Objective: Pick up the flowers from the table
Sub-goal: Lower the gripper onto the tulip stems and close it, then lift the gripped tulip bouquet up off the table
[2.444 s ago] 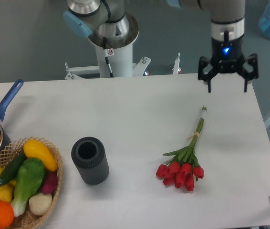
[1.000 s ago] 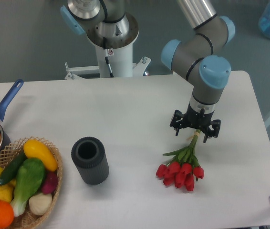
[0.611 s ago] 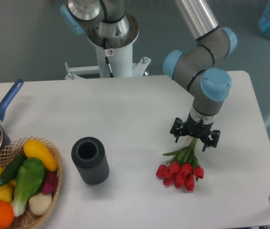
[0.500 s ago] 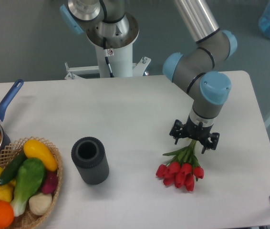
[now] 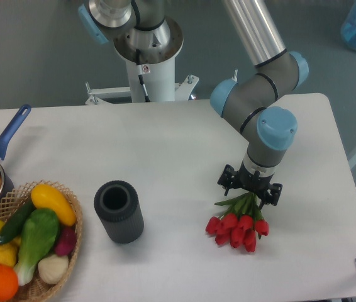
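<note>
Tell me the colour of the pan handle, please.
Blue; the pan handle shows at the far left of the fixed camera view.

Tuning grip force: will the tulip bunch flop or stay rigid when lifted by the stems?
The tulips would probably droop at the heads: the red buds cluster at one end, and the tool sits over the thin stems above them. The tied stems should lift together. They look light and crushable, so gentle force seems wise.

gripper (image 5: 250,187): moved from table's far edge down onto stems | flowers (image 5: 240,221): stems now hidden beneath it
</note>
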`<state>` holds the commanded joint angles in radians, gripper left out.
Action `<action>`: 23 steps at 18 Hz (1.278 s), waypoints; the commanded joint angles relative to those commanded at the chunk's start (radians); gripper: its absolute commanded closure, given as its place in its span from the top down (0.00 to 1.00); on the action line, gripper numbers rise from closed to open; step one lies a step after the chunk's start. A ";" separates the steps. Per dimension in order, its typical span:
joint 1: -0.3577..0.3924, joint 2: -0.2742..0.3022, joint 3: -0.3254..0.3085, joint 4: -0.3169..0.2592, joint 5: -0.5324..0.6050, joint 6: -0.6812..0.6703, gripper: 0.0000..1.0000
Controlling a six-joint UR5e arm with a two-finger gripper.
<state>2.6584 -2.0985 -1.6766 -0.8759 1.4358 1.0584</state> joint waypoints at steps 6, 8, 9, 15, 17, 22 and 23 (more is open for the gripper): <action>0.000 -0.005 0.005 0.009 0.000 0.000 0.85; 0.000 -0.006 0.014 0.009 0.000 -0.002 0.82; -0.002 -0.008 0.020 0.009 0.000 -0.003 0.78; 0.000 -0.012 0.029 0.008 0.000 -0.008 0.45; 0.000 -0.011 0.029 0.008 0.000 -0.008 0.40; 0.000 -0.008 0.029 0.006 0.000 -0.008 0.34; 0.000 -0.006 0.029 0.006 0.000 -0.008 0.34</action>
<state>2.6584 -2.1046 -1.6475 -0.8698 1.4358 1.0508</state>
